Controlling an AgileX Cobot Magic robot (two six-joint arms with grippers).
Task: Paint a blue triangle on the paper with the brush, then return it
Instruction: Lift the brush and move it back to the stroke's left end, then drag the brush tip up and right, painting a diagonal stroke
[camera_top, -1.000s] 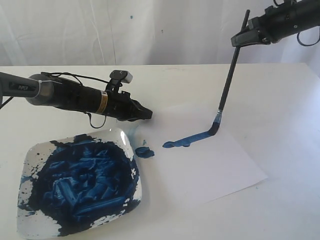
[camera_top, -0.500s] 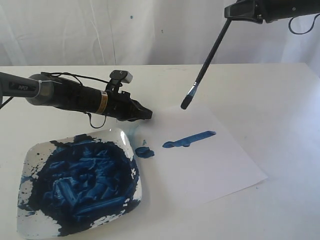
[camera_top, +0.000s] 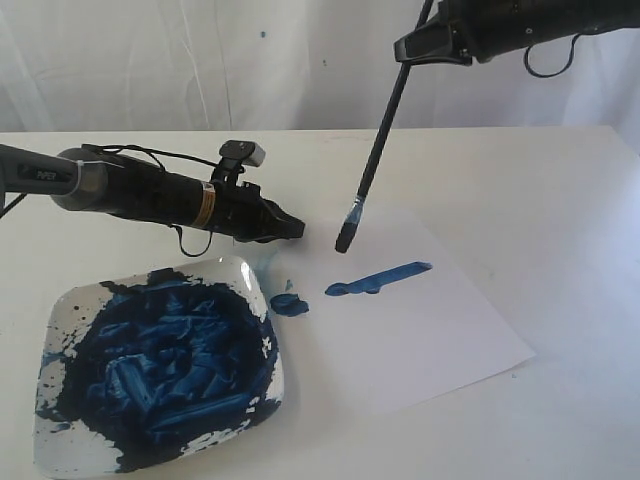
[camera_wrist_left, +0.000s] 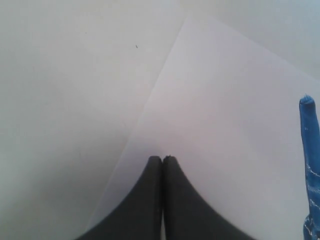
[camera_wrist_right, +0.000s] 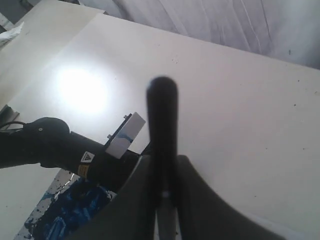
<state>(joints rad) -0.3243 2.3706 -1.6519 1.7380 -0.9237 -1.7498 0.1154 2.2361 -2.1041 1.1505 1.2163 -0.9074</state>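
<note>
My right gripper (camera_top: 413, 46) is high at the upper right, shut on the black handle of the brush (camera_top: 378, 140). The brush hangs tilted, its dark wet tip (camera_top: 343, 243) just above the far left part of the paper (camera_top: 430, 330). One short blue stroke (camera_top: 380, 278) lies on the paper; no blue triangle is in view. My left gripper (camera_top: 298, 230) is shut and empty, its tips at the paper's left edge. In the left wrist view the shut left gripper (camera_wrist_left: 162, 159) rests over the paper (camera_wrist_left: 225, 125), with the stroke (camera_wrist_left: 311, 150) off to one side. In the right wrist view the right gripper (camera_wrist_right: 164, 167) clamps the brush handle (camera_wrist_right: 162, 115).
A square white plate (camera_top: 60, 310) smeared with thick blue paint sits at the front left. A small blue blob (camera_top: 290, 303) lies between plate and stroke. The left arm (camera_top: 150, 195) stretches low across the table. A white curtain hangs behind.
The brush came up off the right end of the stroke and swung left with the right gripper. Its tip now hangs near the left gripper. The left arm stayed still.
</note>
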